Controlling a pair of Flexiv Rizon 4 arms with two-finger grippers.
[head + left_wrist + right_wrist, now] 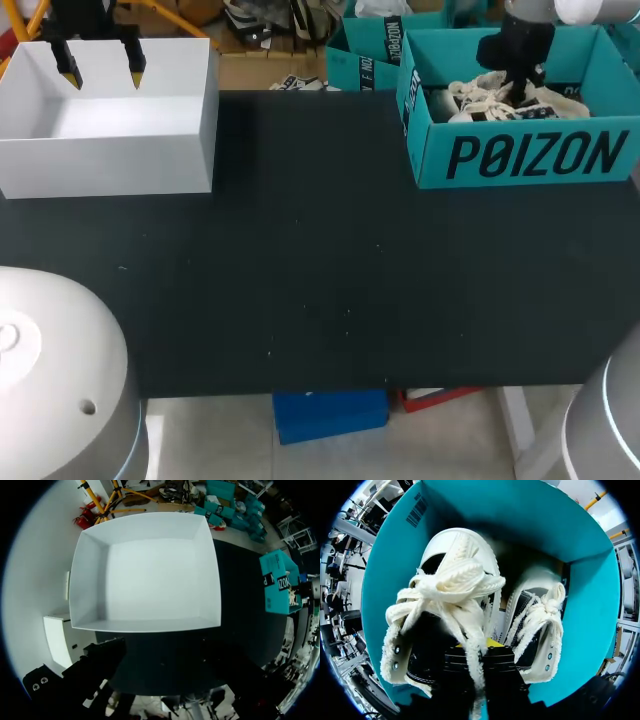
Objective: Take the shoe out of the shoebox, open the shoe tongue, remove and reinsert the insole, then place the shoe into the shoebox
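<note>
A teal shoebox [530, 155] stands at the table's far right. Two cream and black shoes with frayed laces lie inside it. My right gripper [518, 92] reaches down into the box. In the right wrist view the gripper [480, 652] is shut on the frayed upper edge of the nearer shoe [450, 580]. One yellow tip shows behind that edge. The second shoe [540, 615] lies beside it against the box wall [530, 515]. My left gripper [104, 73] hangs open over the white box [110, 165] at the far left, holding nothing.
The white box [150, 570] is open-topped and has nothing in it. A black mat [320, 280] covers the table between the two boxes. My arms' pale bases [50, 380] stand at the near corners.
</note>
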